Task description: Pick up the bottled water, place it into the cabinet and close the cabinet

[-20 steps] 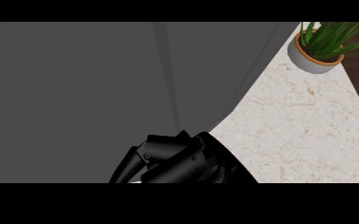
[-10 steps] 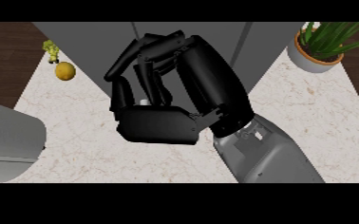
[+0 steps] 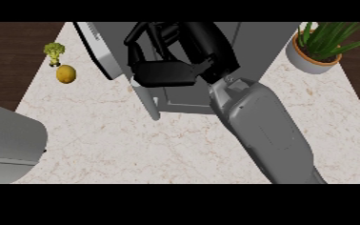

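The grey cabinet [image 3: 271, 40] stands at the back centre of the counter. Its door [image 3: 98, 52] angles out at the left, with a pale bar handle [image 3: 145, 99] below it. My right hand [image 3: 169, 71] is over the cabinet's front by the door, fingers curled, with nothing visible in it. Its grey forearm [image 3: 260, 128] comes in from the lower right. The bottled water is not visible. A grey rounded shape [image 3: 17, 143] at the lower left edge looks like my left forearm; no left hand shows.
A broccoli floret [image 3: 53, 51] and a yellow lemon [image 3: 65, 74] lie at the counter's back left. A potted plant [image 3: 320, 47] stands at the back right. Pale marble counter [image 3: 105, 143] spreads in front of the cabinet.
My right hand rose from the view's bottom edge and moved back to the cabinet's front. The view now takes in more of the counter, the door and its handle.
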{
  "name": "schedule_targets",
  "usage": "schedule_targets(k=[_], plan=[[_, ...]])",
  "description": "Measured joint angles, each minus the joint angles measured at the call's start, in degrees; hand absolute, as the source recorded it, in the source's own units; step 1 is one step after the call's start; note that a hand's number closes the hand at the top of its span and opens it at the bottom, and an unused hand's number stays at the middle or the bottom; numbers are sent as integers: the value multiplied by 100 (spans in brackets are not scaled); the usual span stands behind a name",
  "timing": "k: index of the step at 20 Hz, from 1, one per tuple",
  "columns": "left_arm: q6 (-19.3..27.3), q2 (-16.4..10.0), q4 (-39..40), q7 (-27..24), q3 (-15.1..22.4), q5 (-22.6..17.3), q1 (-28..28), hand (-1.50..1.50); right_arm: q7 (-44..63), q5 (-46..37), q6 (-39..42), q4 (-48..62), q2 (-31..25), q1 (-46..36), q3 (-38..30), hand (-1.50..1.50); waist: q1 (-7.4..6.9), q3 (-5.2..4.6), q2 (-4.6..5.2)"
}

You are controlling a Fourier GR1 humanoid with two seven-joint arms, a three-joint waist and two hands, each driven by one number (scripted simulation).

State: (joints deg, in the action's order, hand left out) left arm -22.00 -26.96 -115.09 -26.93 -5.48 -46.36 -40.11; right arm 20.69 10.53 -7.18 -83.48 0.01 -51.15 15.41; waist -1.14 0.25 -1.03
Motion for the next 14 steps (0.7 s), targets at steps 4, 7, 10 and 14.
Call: schedule_targets(k=[4, 7, 10, 14], plan=[[-43, -11, 39, 67, -48, -23, 127, 150, -430, 26, 199, 337, 2, -26, -49, 150, -32, 17, -94], [-65, -94, 19, 173, -129, -165, 206, 150, -596, 2, 247, 503, 3, -86, 33, 150, -78, -6, -135], [-94, -117, 30, 222, -127, -195, 284, 150, -782, -22, 244, 665, 2, -156, 86, 150, -135, -42, -147], [-88, -147, 42, 308, -112, -247, 415, 150, -954, -7, 248, 857, 2, -255, 124, 150, -166, -62, -152]])
